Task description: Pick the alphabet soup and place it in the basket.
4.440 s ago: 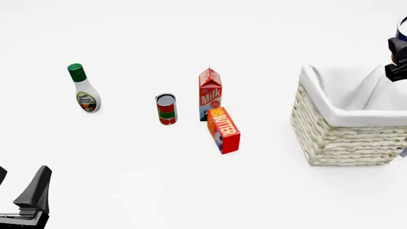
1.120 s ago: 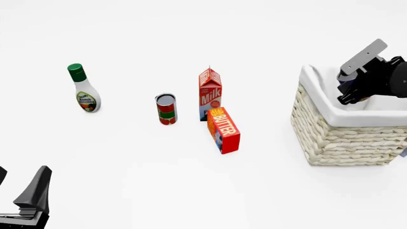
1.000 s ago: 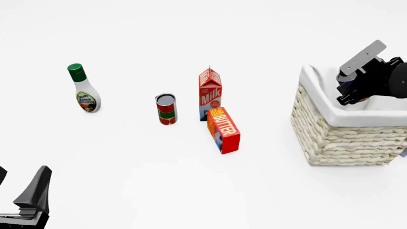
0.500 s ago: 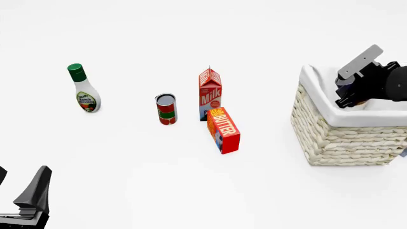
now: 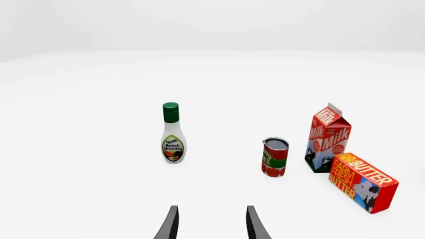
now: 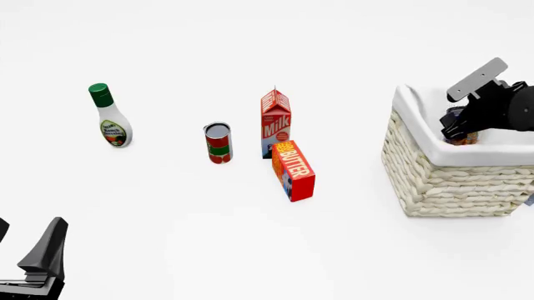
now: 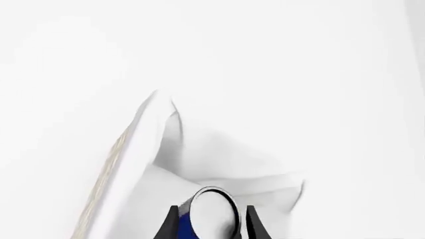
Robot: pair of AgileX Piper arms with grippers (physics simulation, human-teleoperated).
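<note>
The alphabet soup [image 6: 461,138] is a small can with a silver top, a blue label and an orange-brown band, and it sits inside the basket [image 6: 451,181], mostly hidden by my right gripper [image 6: 459,128]. In the right wrist view the alphabet soup [image 7: 214,209] lies between the fingers of my right gripper [image 7: 212,227], which are spread wide, with a thin gap showing on one side. The white lining of the basket [image 7: 126,164] surrounds it. My left gripper [image 6: 25,245] rests open at the near left corner, holding nothing, and is seen as my left gripper [image 5: 211,226] in its own view.
A dressing bottle [image 6: 111,119] stands at the left. A red and green can [image 6: 217,143], a milk carton [image 6: 276,122] and a butter box [image 6: 293,170] cluster mid-table, left of the basket. The left wrist view shows the bottle [image 5: 172,134] and can [image 5: 275,157].
Over the last seconds my right gripper came down into the basket with the can. In the last half second it shifted slightly up and right, and the can sits lower beneath it.
</note>
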